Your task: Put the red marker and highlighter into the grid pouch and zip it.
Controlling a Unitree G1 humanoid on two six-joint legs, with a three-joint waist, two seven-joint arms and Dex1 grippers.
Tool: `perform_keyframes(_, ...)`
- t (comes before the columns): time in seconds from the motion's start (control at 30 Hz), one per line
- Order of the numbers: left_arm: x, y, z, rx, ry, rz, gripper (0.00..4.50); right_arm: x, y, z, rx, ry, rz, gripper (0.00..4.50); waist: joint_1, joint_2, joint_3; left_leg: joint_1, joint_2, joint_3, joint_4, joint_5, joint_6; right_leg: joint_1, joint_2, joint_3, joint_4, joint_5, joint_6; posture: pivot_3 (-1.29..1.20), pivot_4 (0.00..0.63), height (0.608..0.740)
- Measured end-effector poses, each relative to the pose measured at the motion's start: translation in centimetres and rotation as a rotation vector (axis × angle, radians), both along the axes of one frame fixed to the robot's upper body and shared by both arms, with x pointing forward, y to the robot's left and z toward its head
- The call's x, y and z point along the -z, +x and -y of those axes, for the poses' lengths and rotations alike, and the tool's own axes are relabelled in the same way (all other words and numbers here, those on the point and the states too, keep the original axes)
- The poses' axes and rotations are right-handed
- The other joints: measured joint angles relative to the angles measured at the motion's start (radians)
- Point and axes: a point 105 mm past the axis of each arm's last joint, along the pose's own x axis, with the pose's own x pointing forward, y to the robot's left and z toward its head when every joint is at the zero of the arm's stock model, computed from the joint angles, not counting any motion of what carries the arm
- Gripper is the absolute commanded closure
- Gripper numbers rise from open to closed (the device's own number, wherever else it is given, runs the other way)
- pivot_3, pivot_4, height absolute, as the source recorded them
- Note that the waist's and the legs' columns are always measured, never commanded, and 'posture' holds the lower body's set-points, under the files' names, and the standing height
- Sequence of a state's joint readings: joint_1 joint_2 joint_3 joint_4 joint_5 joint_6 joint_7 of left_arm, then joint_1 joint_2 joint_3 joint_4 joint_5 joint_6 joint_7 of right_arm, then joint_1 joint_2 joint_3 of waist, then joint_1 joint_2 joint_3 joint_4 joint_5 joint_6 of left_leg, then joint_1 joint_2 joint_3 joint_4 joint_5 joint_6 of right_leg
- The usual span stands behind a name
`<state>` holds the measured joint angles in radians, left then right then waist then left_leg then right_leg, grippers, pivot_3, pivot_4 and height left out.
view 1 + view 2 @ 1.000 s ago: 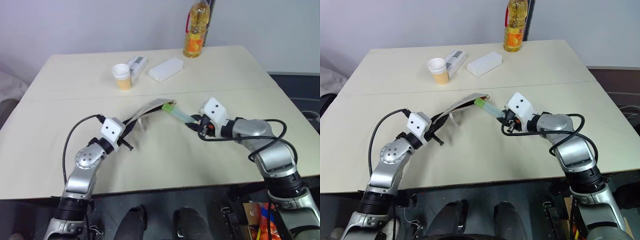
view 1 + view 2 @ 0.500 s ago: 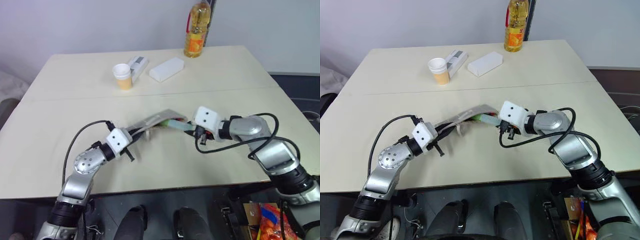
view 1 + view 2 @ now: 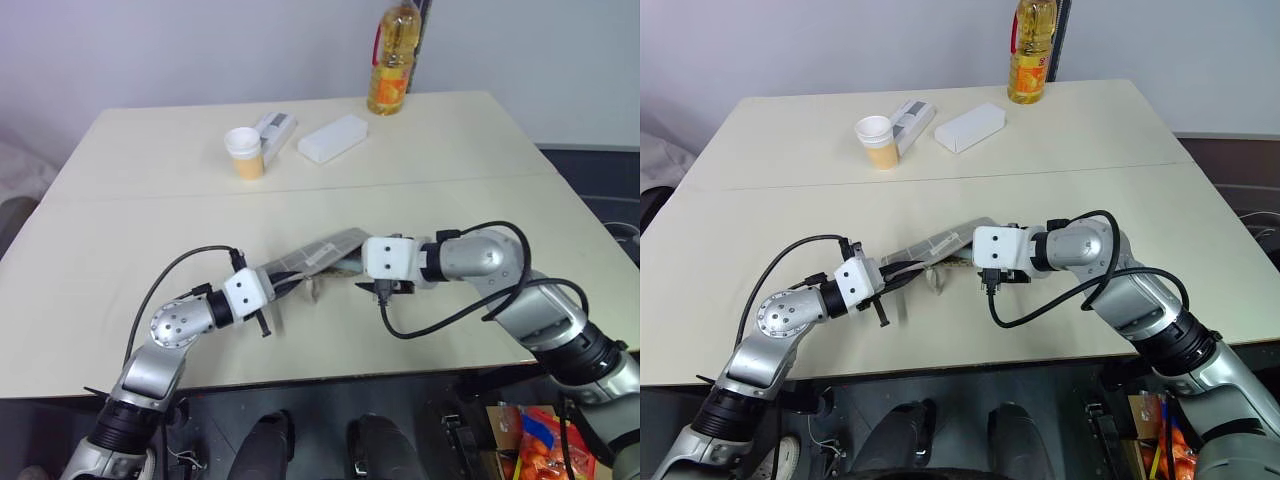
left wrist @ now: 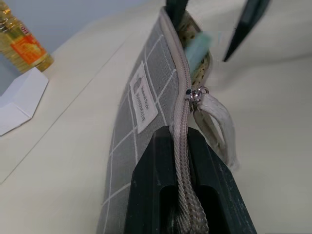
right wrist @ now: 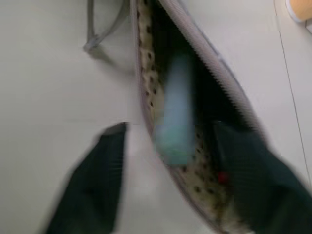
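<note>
Between the right fingers: highlighter inside the open grid pouch.
Right fingers spread, holding nothing; left fingers clamped on the pouch's zipper edge.

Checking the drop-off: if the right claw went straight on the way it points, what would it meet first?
Most likely the highlighter lying in the open mouth of the grid pouch: the open right claw straddles that opening, though depth is unclear.

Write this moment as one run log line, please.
left gripper: shut on grid pouch | right gripper: open | highlighter: inside pouch mouth | zipper: open
</note>
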<state>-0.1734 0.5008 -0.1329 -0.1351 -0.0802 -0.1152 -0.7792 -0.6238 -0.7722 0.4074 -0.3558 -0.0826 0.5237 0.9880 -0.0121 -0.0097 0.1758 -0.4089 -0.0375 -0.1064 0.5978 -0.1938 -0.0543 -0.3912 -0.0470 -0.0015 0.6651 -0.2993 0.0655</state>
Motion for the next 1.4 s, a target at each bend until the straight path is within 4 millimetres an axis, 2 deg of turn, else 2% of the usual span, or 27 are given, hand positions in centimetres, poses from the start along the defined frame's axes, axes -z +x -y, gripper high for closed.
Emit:
perform_keyframes(0.2,-0.8,1.0,-0.6,-0.085,-0.099,-0.025,4.50,-4.8,-0.5,1.1,0.060,0.249,0.021,0.76,0.001,0.000,0.000,0.000,0.000,0.000,0.000,0.000,0.000,0.001,0.000,0.000,0.000,0.000,0.000,0.00,0.150,0.740)
perform_keyframes(0.33,-2.1,2.4,0.2,-0.149,-0.261,-0.056,4.50,-6.2,-2.0,1.1,0.056,0.481,-0.105,0.76,0.004,-0.001,0.000,0.000,0.000,-0.001,0.001,0.000,0.000,0.002,0.000,-0.001,0.000,0.000,0.000,0.00,0.150,0.740)
perform_keyframes(0.37,-2.6,2.8,0.4,-0.161,-0.303,-0.062,4.50,-6.1,-2.4,0.9,0.051,0.551,-0.153,0.76,0.003,-0.001,0.000,0.000,0.000,-0.001,0.001,0.000,0.000,0.002,0.000,-0.001,0.000,0.000,0.000,0.00,0.150,0.740)
perform_keyframes(0.47,-3.7,3.5,1.5,-0.170,-0.406,-0.088,4.50,-3.8,-3.5,0.5,0.082,0.633,-0.310,0.76,0.003,-0.001,0.000,0.000,0.000,-0.001,0.002,0.000,0.000,0.002,0.000,-0.001,0.000,0.000,0.000,0.00,0.150,0.740)
perform_keyframes(0.63,-4.0,4.0,2.6,-0.187,-0.498,-0.150,4.50,-0.7,-2.6,-0.9,0.206,0.658,-0.352,0.76,-0.004,-0.001,0.000,0.001,0.000,-0.001,0.002,0.000,0.000,0.001,0.002,-0.001,0.002,0.000,0.000,0.00,0.150,0.740)
perform_keyframes(0.77,-4.4,4.2,2.7,-0.185,-0.512,-0.150,4.50,0.1,-0.6,-2.3,0.307,0.746,-0.350,0.76,-0.003,-0.001,0.000,0.001,0.000,-0.001,0.002,0.000,0.000,0.001,0.002,-0.001,0.002,0.000,0.000,0.00,0.150,0.740)
perform_keyframes(0.97,-4.4,4.1,2.9,-0.180,-0.518,-0.153,4.50,-0.5,1.1,-3.5,0.343,0.788,-0.295,0.76,0.001,-0.001,0.000,0.000,-0.001,-0.001,0.002,0.000,0.000,0.001,0.002,-0.001,0.001,0.000,0.000,0.00,0.150,0.740)
perform_keyframes(1.07,-4.4,4.1,3.0,-0.178,-0.518,-0.153,4.50,-0.3,1.6,-3.6,0.357,0.804,-0.290,1.59,-0.001,-0.001,0.000,0.000,-0.001,-0.001,0.001,0.000,0.000,0.001,0.002,-0.001,0.001,0.000,0.000,0.00,0.150,0.740)
perform_keyframes(1.13,-4.4,4.1,3.0,-0.179,-0.518,-0.153,4.50,-0.4,1.7,-3.7,0.356,0.810,-0.290,2.47,-0.001,-0.001,0.000,0.000,-0.001,-0.001,0.001,0.000,0.000,0.001,0.002,-0.001,0.001,0.000,0.000,0.00,0.150,0.740)
perform_keyframes(1.23,-4.4,4.2,2.9,-0.186,-0.519,-0.152,4.50,-0.5,1.7,-3.7,0.347,0.814,-0.292,4.07,-0.002,-0.001,0.000,0.000,0.000,-0.001,0.001,0.000,0.000,0.001,0.002,-0.001,0.001,0.000,0.000,0.00,0.150,0.740)
perform_keyframes(1.27,-4.3,4.2,2.9,-0.188,-0.517,-0.152,4.50,-0.5,1.6,-3.8,0.344,0.815,-0.294,4.44,-0.002,-0.001,0.000,0.000,0.000,-0.001,0.001,0.000,0.000,0.001,0.002,-0.001,0.001,0.000,0.000,0.00,0.150,0.740)
perform_keyframes(1.4,-4.2,4.2,2.7,-0.198,-0.496,-0.140,4.50,-0.7,1.6,-3.5,0.338,0.818,-0.291,4.44,-0.002,-0.001,0.000,0.000,0.000,-0.001,0.001,0.000,0.000,0.001,0.002,-0.001,0.001,0.000,0.000,0.00,0.150,0.740)
